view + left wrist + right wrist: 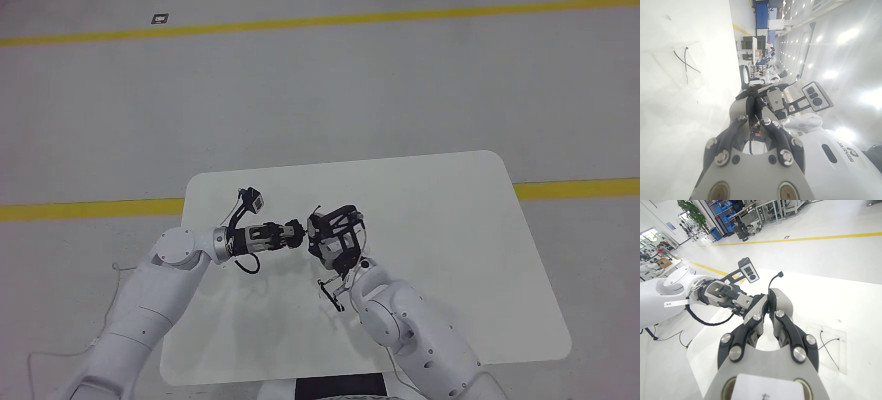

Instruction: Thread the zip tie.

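Observation:
My right gripper (769,300) is shut on a black zip tie (772,280). The tie curves up out of the fingertips and its square head stands free above them. My left gripper (761,299) comes in from the side, tip against tip with the right one, and its fingers look shut. What lies between them is hidden. In the top view the two grippers, left (298,234) and right (313,238), meet above the left half of the white table (450,200). The left wrist view has its own fingers (750,102) pressed together in front of the right gripper's body.
A clear flat tray (842,336) lies on the table, holding two spare black zip ties (829,346) that cross each other; they also appear as spare zip ties (685,60) (335,290). The table's right half is bare.

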Robot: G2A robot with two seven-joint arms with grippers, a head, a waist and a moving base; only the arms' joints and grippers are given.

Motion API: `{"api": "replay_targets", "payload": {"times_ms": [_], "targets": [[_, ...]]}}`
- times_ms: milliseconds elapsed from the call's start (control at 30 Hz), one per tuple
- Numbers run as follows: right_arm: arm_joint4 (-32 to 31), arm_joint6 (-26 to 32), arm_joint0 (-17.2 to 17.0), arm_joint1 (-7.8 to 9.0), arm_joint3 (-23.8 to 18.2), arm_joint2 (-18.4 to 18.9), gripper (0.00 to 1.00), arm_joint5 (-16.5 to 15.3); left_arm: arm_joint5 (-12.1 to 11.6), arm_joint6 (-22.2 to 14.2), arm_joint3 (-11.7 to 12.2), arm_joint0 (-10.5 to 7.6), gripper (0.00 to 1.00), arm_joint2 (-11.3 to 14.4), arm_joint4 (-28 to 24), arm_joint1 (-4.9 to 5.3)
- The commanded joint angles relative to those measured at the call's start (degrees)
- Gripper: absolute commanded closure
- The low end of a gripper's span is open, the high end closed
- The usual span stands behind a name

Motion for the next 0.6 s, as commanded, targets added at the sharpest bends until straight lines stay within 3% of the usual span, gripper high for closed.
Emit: {"api": "replay_targets", "payload": {"times_ms": [0, 267, 300, 333, 367, 567], "targets": [[-0.20, 0.08, 0.04, -0.01, 0.14, -0.03, 1.00, 0.24, 0.00, 0.00, 0.00, 0.00, 1.00, 0.00, 0.00, 0.00], [-0.29, 0.25, -0.09, -0.06, 0.55, -0.24, 1.00, 0.53, 0.00, 0.00, 0.00, 0.00, 1.00, 0.00, 0.00, 0.00], [-0.10, 0.52, -0.05, -0.08, 0.66, -0.29, 0.96, 0.40, 0.00, 0.00, 0.00, 0.00, 1.00, 0.00, 0.00, 0.00], [-0.03, 0.59, 0.00, -0.09, 0.71, -0.31, 0.69, 0.41, 0.00, 0.00, 0.00, 0.00, 1.00, 0.00, 0.00, 0.00], [0.03, 0.63, 0.03, -0.10, 0.73, -0.34, 0.56, 0.44, 0.00, 0.00, 0.00, 0.00, 1.00, 0.00, 0.00, 0.00], [0.04, 0.61, 0.28, -0.18, 0.35, -0.40, 0.55, 0.80, 0.00, 0.00, 0.00, 0.00, 1.00, 0.00, 0.00, 0.00]]}}
